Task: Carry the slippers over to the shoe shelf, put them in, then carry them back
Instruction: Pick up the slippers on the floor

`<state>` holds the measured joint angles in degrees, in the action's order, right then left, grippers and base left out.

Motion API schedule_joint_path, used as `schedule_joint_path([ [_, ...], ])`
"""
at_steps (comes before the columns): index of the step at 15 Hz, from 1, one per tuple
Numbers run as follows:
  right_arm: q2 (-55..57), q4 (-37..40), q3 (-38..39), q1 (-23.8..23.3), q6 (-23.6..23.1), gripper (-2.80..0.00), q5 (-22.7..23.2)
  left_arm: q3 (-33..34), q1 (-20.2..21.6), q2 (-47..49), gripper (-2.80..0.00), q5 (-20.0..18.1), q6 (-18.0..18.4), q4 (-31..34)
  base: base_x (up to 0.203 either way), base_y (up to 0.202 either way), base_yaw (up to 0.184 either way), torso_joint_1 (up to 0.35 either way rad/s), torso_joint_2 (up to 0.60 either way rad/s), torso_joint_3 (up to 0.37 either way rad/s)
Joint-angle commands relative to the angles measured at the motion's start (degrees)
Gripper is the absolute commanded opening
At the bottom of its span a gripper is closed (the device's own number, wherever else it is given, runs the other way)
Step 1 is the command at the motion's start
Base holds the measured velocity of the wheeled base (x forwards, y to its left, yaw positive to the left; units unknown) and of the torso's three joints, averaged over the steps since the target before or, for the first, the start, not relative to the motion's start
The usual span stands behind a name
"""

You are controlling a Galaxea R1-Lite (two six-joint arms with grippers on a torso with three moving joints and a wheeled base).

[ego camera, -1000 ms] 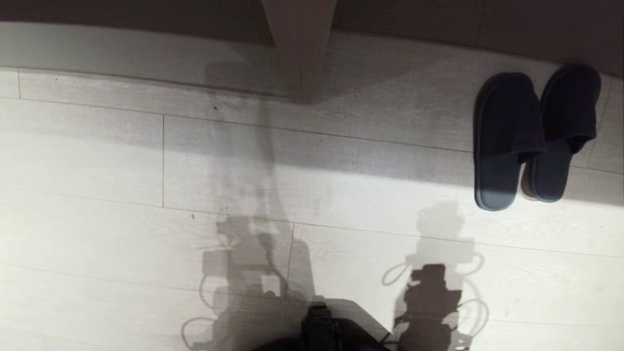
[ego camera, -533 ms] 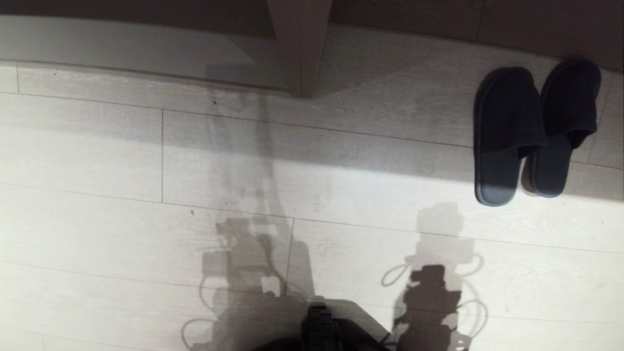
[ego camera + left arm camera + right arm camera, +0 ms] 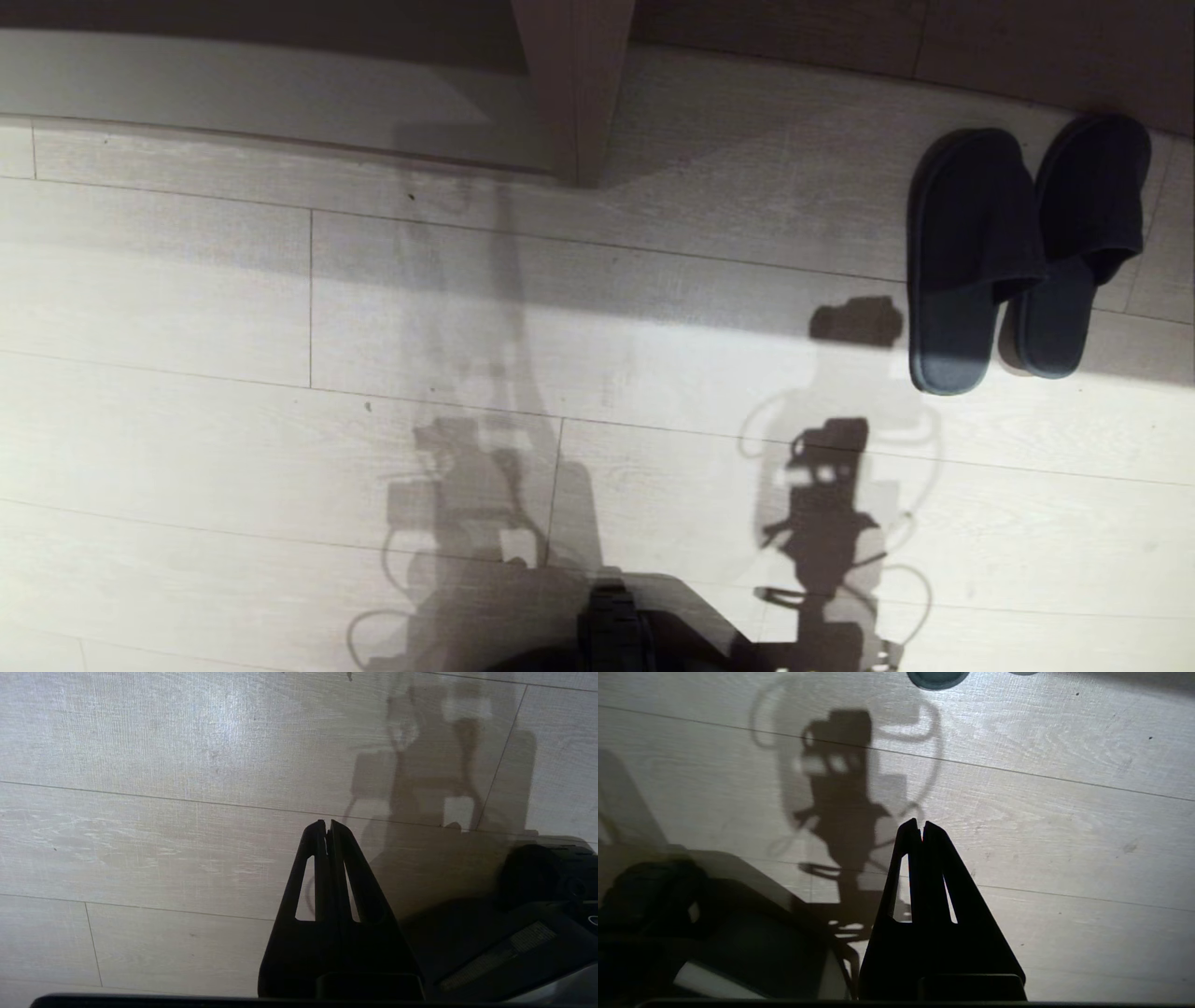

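Two grippers hang over the pale plank floor, neither holding anything; the left gripper is clenched tip to tip above bare boards, parked; at about twelve o'clock in the head view the shoe shelf shows its upright divider and pale base board; the right gripper is likewise clenched and empty, well apart from its target; the slippers lie side by side at roughly two o'clock, touching, toes toward the wall. They look soft, light and floppy; a pinch on the folded fabric upper or the firmer grey rim seems safest, since a limp sole may sag.
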<state>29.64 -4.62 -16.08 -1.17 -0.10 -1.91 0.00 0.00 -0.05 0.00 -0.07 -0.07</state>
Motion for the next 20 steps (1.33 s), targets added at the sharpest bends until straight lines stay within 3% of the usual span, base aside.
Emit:
schedule_joint_path([
  [1, 23.07, -7.62, -3.57, -0.78, -1.66, -2.8, -1.62, 0.0, 0.0, -0.04, -2.8, 0.0, -0.01, -0.01, 0.0, 0.0, 0.0, 0.0, 0.0, 0.0],
  [4, 41.7, -21.98, -6.77, -2.28, -4.7, -2.8, -2.0, 0.0, 0.0, -0.04, -2.8, 0.0, -0.01, -0.01, 0.0, 0.0, 0.0, 0.0, 0.0, 0.0],
  [7, 54.74, -33.72, -8.49, -4.38, -6.82, -2.8, 0.93, 0.0, 0.0, -0.04, -2.8, 0.0, -0.01, -0.01, 0.0, 0.0, 0.0, 0.0, 0.0, 0.0],
  [8, 57.7, -39.57, -8.9, -5.83, -7.41, 0.0, 2.69, 0.0, 0.0, -0.04, -2.8, 0.0, 0.07, -0.01, 0.0, 0.0, 0.0, 0.0, 0.0, 0.0],
  [10, 59.93, -46.78, -9.88, -9.41, -8.12, 0.0, 8.94, 0.0, 0.0, 0.05, -2.8, -0.06, 0.07, -0.01, 0.0, 0.0, 0.0, 0.0, 0.0, 0.0],
  [13, 60.24, -48.9, -9.55, -13.1, -13.39, 0.0, 17.35, 0.0, 0.0, -0.04, -2.8, 0.0, 0.07, -0.01, 0.0, 0.0, 0.0, 0.0, 0.0, 0.0],
  [15, 62.17, -52.78, -11.06, -13.91, -13.81, 0.0, 18.33, 0.0, 0.0, -0.04, -2.8, 0.0, 0.07, -0.01, 0.0, 0.0, 0.0, 0.0, 0.0, 0.0],
  [18, 65.61, -64.51, -12.34, -14.41, -13.07, 0.0, 18.51, 0.0, 0.0, -0.03, -2.8, 0.0, 0.07, -0.01, 0.0, 0.0, 0.0, 0.0, 0.0, 0.0],
  [20, 67.56, -66.45, -14.28, -14.81, -11.8, 0.0, 17.55, 0.0, 0.0, 0.05, -2.8, 0.0, 0.07, -0.01, 0.0, 0.0, 0.0, 0.0, 0.0, 0.0],
])
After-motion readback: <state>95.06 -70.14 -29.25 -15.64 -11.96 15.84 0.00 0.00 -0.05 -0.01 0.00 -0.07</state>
